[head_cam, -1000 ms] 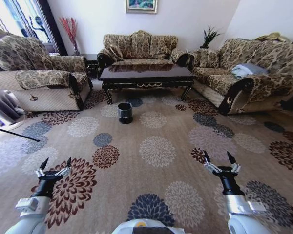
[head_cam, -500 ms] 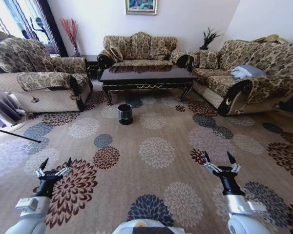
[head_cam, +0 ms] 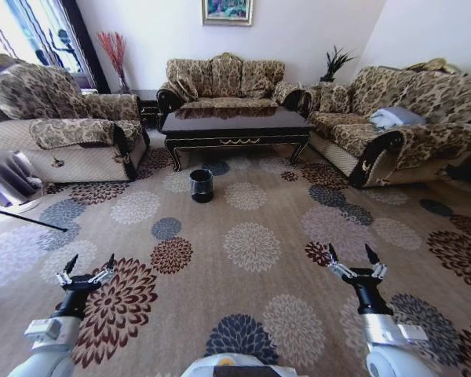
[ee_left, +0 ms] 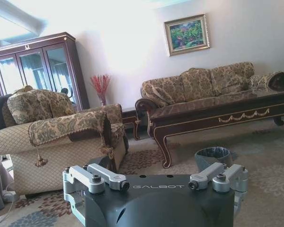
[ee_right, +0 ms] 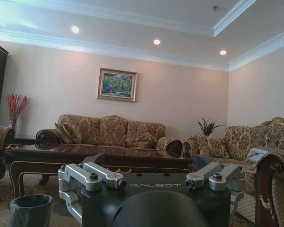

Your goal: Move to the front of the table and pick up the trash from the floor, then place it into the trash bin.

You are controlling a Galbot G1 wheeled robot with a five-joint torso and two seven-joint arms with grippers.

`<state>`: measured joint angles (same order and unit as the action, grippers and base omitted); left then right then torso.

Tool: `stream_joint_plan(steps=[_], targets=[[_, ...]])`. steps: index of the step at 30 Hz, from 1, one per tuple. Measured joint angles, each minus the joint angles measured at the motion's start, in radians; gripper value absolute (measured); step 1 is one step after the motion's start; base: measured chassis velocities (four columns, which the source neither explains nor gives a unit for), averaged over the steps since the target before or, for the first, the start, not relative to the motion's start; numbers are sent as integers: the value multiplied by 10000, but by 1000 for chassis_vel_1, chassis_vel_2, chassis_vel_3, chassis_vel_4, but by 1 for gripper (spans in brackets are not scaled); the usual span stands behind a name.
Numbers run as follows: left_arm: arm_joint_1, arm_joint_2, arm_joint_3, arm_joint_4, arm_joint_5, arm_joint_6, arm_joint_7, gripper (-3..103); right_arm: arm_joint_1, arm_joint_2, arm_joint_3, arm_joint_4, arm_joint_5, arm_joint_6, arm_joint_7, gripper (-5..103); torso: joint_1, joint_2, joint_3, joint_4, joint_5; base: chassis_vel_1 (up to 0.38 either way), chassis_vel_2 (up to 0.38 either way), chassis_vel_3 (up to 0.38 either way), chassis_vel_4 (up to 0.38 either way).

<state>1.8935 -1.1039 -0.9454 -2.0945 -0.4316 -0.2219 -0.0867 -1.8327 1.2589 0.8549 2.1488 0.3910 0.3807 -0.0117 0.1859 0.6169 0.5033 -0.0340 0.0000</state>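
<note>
The bin (head_cam: 202,184) sits on the floor (head_cam: 298,259) just in front of the table (head_cam: 235,124), with sofas on three sides and open carpet between it and the robot. The left gripper (head_cam: 86,269) and right gripper (head_cam: 353,262) hover, both spread open and empty. Can't make out any trash pieces.

- A patterned brown-and-gold three-seat sofa (head_cam: 224,76) stands against the far wall.
- A framed landscape painting (head_cam: 227,9) hangs above it.
- A matching armchair (head_cam: 59,118) sits on the left side of the room.
- Another matching sofa (head_cam: 404,114) lines the right side, with a folded pale cloth (head_cam: 396,116) on its seat.
- A vase of red stems (head_cam: 115,53) stands in the far left corner.
- A green potted plant (head_cam: 335,60) stands in the far right corner.
- A dark glass-fronted cabinet (ee_left: 38,66) stands by the armchair.
</note>
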Motion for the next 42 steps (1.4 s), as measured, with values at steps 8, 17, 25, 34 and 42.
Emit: stream_joint_plan(steps=[8,17,25,34,42], targets=[[0,0,0,0,0,0,0,100,0,0,0,0,0,0,0,100,125,337,212,0,0,0,0,0,0],[0,0,0,0,0,0,0,100,0,0,0,0,0,0,0,100,276,692,413,0,0,0,0,0,0],[1,0,0,0,0,0,0,100,0,0,0,0,0,0,0,100,454,1118,665,0,0,0,0,0,0],[0,0,0,0,0,0,0,100,0,0,0,0,0,0,0,100,616,1515,900,0,0,0,0,0,0],[0,0,0,0,0,0,0,100,0,0,0,0,0,0,0,100,760,1863,1104,1,0,0,0,0,0]])
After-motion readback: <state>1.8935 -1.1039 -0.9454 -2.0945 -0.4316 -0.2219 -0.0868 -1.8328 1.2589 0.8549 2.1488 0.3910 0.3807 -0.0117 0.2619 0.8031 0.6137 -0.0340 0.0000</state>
